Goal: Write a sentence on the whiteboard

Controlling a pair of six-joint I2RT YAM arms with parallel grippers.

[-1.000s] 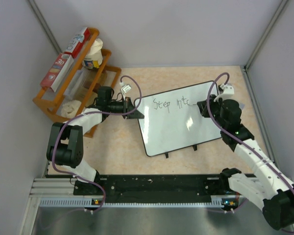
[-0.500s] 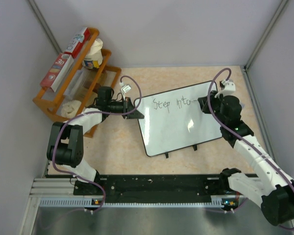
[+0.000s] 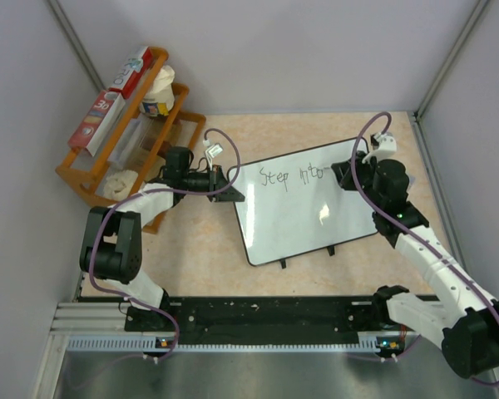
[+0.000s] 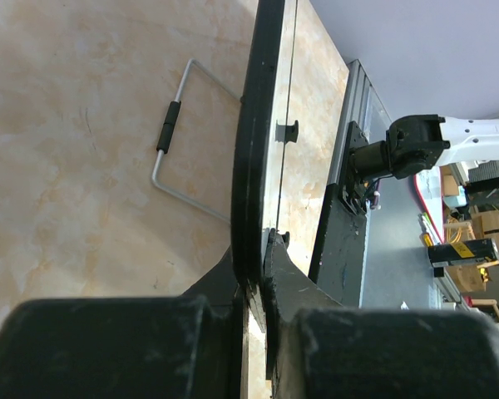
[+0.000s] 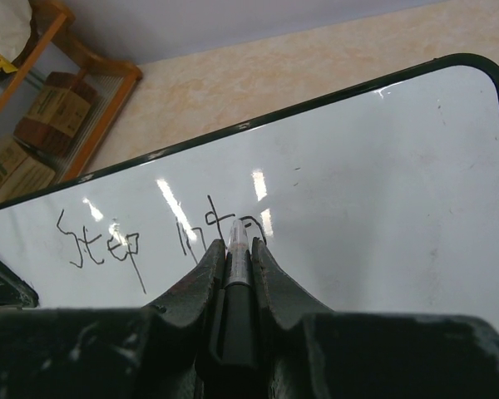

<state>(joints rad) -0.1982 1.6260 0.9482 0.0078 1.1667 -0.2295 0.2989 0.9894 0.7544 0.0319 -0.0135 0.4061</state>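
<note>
Whiteboard [image 3: 303, 220] at centre of surface, left edge pinched by left pincer [image 4: 258, 270]. Right pincer [image 5: 235, 259] clamped on marker [image 5: 239, 235], tip at unfinished sentence [image 3: 293, 175]. Risk: smeared strokes from board slip or uneven tip pressure.

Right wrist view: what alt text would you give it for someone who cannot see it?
The robot's black right gripper pinches a slim clear-tipped marker, its tip at a glossy white board with a thin black rim, beside dark handwritten words beginning "Step Int". An orange wooden rack shows at the upper left.
</note>
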